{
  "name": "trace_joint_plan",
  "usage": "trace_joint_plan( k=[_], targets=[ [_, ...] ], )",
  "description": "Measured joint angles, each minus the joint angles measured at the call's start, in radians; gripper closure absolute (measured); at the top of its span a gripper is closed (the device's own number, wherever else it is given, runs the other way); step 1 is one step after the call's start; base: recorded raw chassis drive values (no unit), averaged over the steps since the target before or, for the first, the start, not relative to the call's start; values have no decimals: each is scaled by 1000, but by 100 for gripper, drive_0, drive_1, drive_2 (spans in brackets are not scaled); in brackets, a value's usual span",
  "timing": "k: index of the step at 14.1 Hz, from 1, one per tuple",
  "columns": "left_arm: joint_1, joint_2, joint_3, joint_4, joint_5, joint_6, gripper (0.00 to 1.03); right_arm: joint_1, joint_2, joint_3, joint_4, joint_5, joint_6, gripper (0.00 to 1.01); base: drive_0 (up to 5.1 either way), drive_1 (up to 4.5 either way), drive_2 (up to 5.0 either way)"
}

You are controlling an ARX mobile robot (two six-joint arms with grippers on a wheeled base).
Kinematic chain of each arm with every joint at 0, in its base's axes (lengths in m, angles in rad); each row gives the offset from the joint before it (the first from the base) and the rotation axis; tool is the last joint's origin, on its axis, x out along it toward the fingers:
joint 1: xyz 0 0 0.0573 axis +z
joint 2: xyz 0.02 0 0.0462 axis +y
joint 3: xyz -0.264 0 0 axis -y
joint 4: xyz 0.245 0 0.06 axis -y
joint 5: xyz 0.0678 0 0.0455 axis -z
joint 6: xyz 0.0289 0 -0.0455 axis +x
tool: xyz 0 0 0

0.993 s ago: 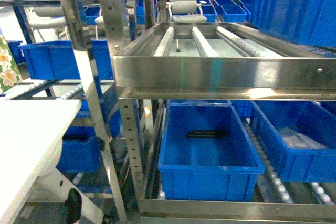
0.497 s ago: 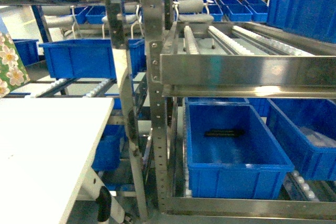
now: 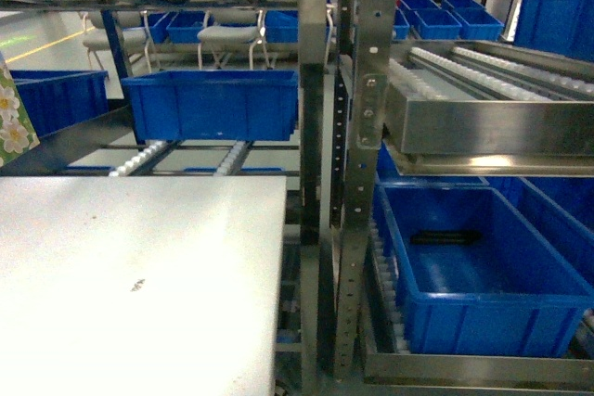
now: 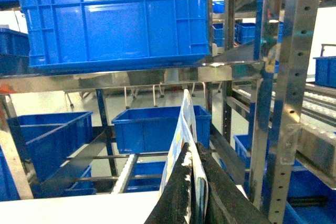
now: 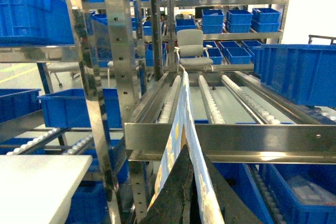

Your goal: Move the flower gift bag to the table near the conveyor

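Note:
The flower gift bag (image 3: pixel 11 127) shows only as a floral sliver at the left edge of the head view, above the white table (image 3: pixel 139 266). In the left wrist view my left gripper (image 4: pixel 190 153) is shut on the bag's upper edge (image 4: pixel 181 124), and the table (image 4: pixel 79 208) lies below it. The right wrist view has my right gripper (image 5: pixel 185 156) shut on a wall of the bag (image 5: pixel 181 103), facing the conveyor (image 5: pixel 207 95) with its white roller lanes. The conveyor (image 3: pixel 464 67) stands right of the table. Neither gripper shows in the head view.
Steel rack uprights (image 3: pixel 357 183) stand at the table's right edge. A blue bin (image 3: pixel 473 266) with a dark object inside sits on the lower rack, and another blue bin (image 3: pixel 213 104) sits behind the table. A large blue bin (image 4: pixel 115 22) sits on an upper shelf. Chairs (image 3: pixel 227 39) stand further back.
The head view has swung left: the rack and lower blue bin slid to the right of the frame, and the white table now fills the lower left. The bag's sliver stays at the left edge.

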Motion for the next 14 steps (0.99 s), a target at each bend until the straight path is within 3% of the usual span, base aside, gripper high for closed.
trace_joint_plan(
  k=[14],
  targets=[
    [0, 0, 0, 1, 0, 0, 101, 0, 0, 0, -2, 0, 0, 99, -496, 244, 244]
  ],
)
